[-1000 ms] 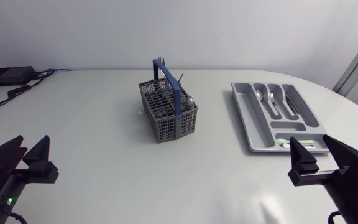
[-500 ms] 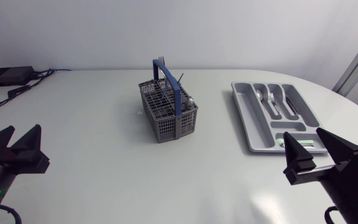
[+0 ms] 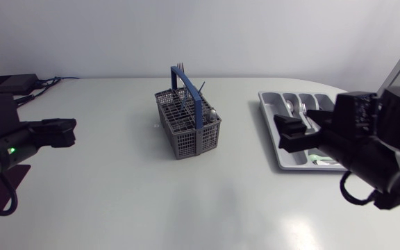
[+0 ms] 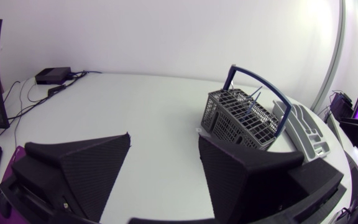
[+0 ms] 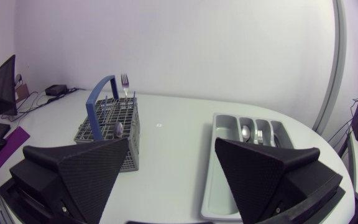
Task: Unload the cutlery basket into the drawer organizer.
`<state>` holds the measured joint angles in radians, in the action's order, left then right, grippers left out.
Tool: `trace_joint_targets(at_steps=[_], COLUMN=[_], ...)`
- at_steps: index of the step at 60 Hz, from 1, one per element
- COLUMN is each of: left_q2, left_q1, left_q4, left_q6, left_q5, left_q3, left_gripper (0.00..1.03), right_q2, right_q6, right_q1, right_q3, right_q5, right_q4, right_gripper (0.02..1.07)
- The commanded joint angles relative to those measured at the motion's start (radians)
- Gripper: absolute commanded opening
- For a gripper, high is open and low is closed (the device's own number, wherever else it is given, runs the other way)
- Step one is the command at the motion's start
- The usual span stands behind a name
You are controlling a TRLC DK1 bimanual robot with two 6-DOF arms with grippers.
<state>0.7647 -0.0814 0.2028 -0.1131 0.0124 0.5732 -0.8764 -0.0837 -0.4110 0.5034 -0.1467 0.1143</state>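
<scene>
Cutlery basket (image 3: 189, 142): grey with a blue handle, it is sitting near the middle of the worktop (image 3: 117, 187), well apart from both arms.
Inside the basket: a fork (image 3: 179, 69) is standing up at the far corner, and a spoon (image 3: 212, 114) is poking out on the side nearest the organizer.
Drawer organizer (image 5: 224, 140): it is lying flat on the worktop, off to one side of the basket and not touching it. A second spoon (image 5: 245, 132) and a second fork (image 5: 259, 134) are lying in its long slots.
Left gripper (image 4: 164, 146): it is hanging above the worktop, and its fingers are standing wide apart, let go. The basket is sitting well ahead of it.
Right gripper (image 5: 171, 146): it is hanging above the worktop near the organizer, and its fingers are standing wide apart too. In the head view its arm is covering part of the organizer.
</scene>
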Motion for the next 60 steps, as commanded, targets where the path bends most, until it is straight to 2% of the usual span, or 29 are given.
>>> trace_joint_targets(at_steps=[1, 8, 14, 18, 22, 24, 28, 33, 38, 43, 51, 60], left_q2=[0.076, 0.154, 0.220, 0.245, 0.289, 0.308, 0.326, 0.328, 0.328, 0.331, 0.334, 0.334], left_q1=[-0.027, -0.041, -0.060, -0.067, -0.098, -0.112, -0.118, -0.141, -0.135, -0.136, -0.138, -0.141], left_q4=[0.050, 0.129, 0.181, 0.188, 0.219, 0.233, 0.259, 0.270, 0.274, 0.273, 0.273, 0.273], left_q6=[-0.031, -0.013, 0.067, 0.119, 0.231, 0.280, 0.300, 0.332, 0.349, 0.355, 0.355, 0.355], left_q5=[0.000, -0.002, -0.003, -0.003, -0.003, -0.003, -0.003, -0.028, -0.095, -0.112, -0.121, -0.123], left_q3=[0.091, 0.178, 0.240, 0.255, 0.278, 0.290, 0.309, 0.312, 0.310, 0.306, 0.307, 0.307], left_gripper=[0.96, 0.96, 0.95, 0.93, 0.93, 0.93, 0.94, 0.93, 0.93, 0.93, 0.93, 0.93], right_q2=[-0.124, -0.300, -0.435, -0.484, -0.542, -0.592, -0.664, -0.685, -0.734, -0.780, -0.842, -0.929], right_q6=[-0.048, -0.048, -0.037, 0.015, 0.052, 0.076, 0.131, 0.174, 0.162, 0.148, 0.136, 0.131], right_q1=[-0.060, -0.140, -0.176, -0.195, -0.222, -0.238, -0.265, -0.285, -0.279, -0.259, -0.253, -0.256], right_q3=[0.095, 0.245, 0.371, 0.414, 0.475, 0.537, 0.632, 0.643, 0.693, 0.727, 0.764, 0.845], right_q5=[-0.034, -0.070, -0.067, -0.048, -0.048, -0.048, -0.047, -0.019, 0.027, 0.056, 0.061, 0.052], right_q4=[-0.047, -0.176, -0.285, -0.294, -0.309, -0.366, -0.453, -0.386, -0.387, -0.373, -0.311, -0.303], right_gripper=[1.02, 1.02, 1.02, 1.02, 0.99, 0.98, 0.97, 0.97, 0.96, 0.92, 0.78, 0.59])
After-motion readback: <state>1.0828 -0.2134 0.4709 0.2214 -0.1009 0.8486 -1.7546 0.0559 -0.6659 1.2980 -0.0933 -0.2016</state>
